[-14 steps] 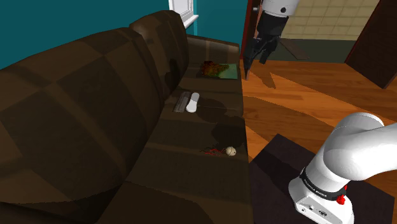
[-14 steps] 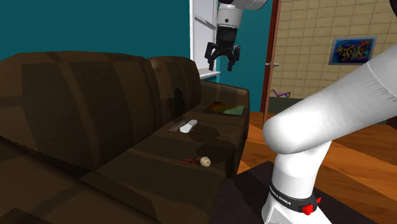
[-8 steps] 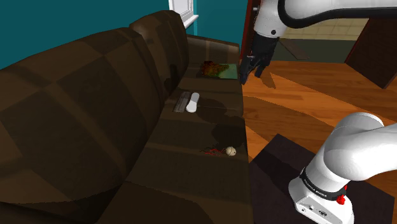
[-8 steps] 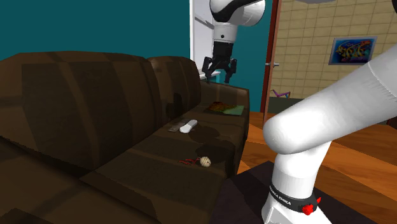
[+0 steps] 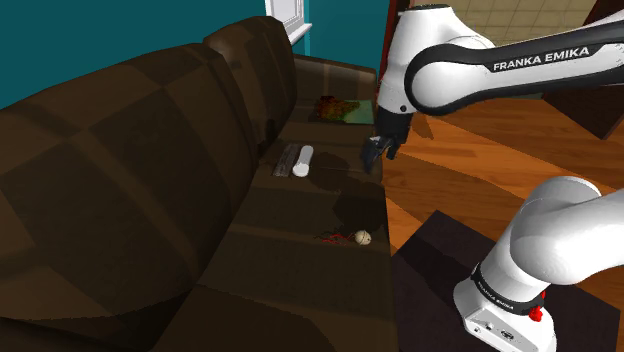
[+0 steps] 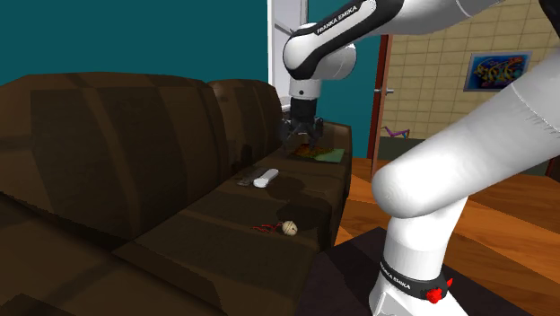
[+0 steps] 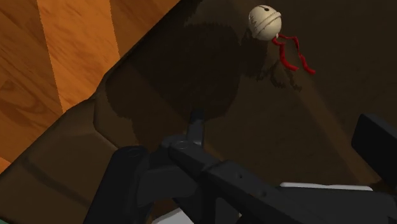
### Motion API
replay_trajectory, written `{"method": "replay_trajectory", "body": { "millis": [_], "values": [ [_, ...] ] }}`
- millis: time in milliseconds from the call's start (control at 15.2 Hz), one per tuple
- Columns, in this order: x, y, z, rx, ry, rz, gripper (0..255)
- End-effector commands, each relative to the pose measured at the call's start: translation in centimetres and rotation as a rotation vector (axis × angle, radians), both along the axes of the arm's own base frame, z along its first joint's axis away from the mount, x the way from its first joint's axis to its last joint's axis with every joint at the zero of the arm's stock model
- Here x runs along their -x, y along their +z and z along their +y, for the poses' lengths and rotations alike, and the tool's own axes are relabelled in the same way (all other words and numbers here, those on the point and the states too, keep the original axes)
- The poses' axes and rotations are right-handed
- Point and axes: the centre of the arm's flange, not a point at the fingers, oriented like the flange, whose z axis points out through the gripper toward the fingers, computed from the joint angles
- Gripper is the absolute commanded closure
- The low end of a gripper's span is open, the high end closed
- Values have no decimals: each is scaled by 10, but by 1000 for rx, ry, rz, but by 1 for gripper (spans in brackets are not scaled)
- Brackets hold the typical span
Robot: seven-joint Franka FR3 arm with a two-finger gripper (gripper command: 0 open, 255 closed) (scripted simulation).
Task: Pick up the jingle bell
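Progress: nothing is grasped yet. The approach looks partly made, and the descent, the closing and the lift are all left to do.
Claw: the claw hangs right of centre in the shoulder view, above the front edge of the sofa seat. Its fingers are spread apart and hold nothing.
Jingle bell: the cream jingle bell lies on the seat of the brown sofa, at lower centre of the shoulder view and well apart from the claw. A red ribbon trails from it over the cushion. In the wrist view the bell lies ahead of the fingers, not between them.
Edges: the bell rests just beside the seat's front edge. Beyond that edge are the wooden floor and the dark stand. The bell is round, so a nudge outward could probably roll it off.
Open room: bare cushion lies between claw and bell. A white remote control and a grey remote control lie nearer the backrest, left of the claw. A magazine lies at upper centre. None of them appears to block a straight run down to the bell.
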Motion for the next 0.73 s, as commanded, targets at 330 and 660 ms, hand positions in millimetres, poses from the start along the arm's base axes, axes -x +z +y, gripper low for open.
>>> {"method": "replay_trajectory", "body": {
  "millis": [330,660],
  "values": [
    [-3,-88,20,12,7,44,0],
    [-2,-153,34,21,12,77,0]
  ]
}}
